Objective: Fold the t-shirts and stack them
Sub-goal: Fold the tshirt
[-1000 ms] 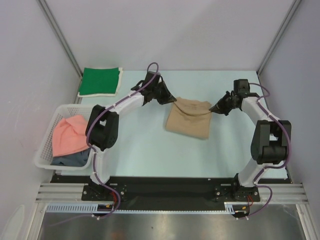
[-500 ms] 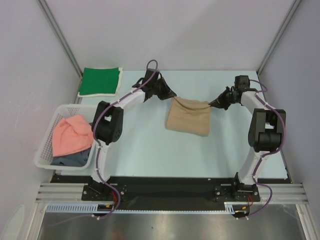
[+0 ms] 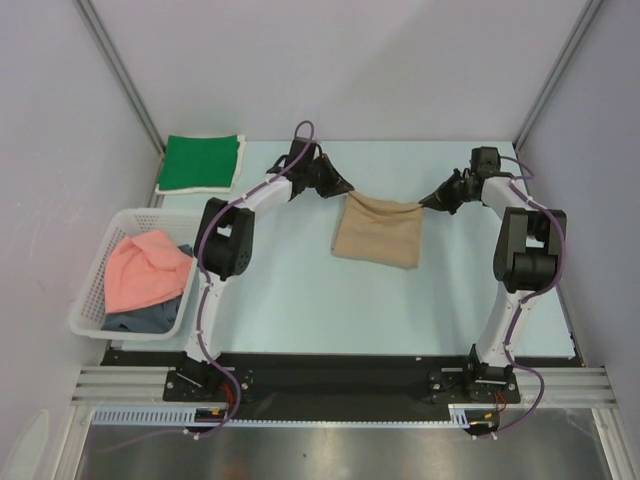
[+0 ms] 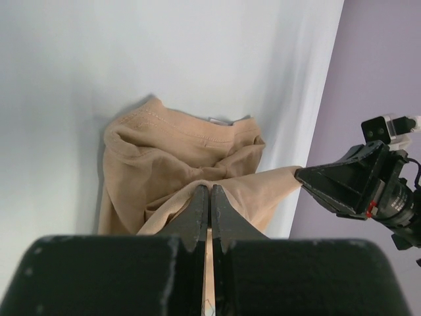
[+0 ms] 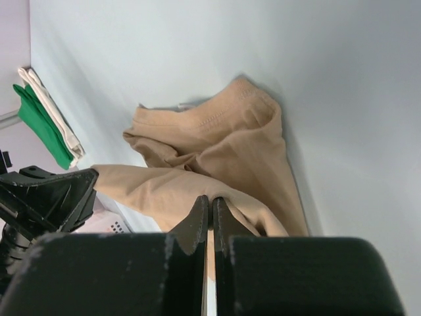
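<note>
Across the table (image 3: 300,300), the tan t-shirt (image 3: 378,238) sits well right of the white basket (image 3: 90,295), top edge stretched in the air, lower part resting on the surface. The green t-shirt (image 3: 200,162) lies flat just beyond the basket; the pink t-shirt (image 3: 145,272) and grey-blue t-shirt (image 3: 140,320) lie inside it. My left hand (image 3: 345,190) and right hand (image 3: 425,204) each pinch a top corner. I judge the cloth light and limp, so corners and hems are where to hold.

tan t-shirt (image 3: 378,231): soft matt cloth, stitched hem seen | basket (image 3: 92,280): white plastic lattice noted | table (image 3: 290,300): smooth, matt | left gripper (image 4: 210,189): matt black plastic, faintly scuffed
</note>
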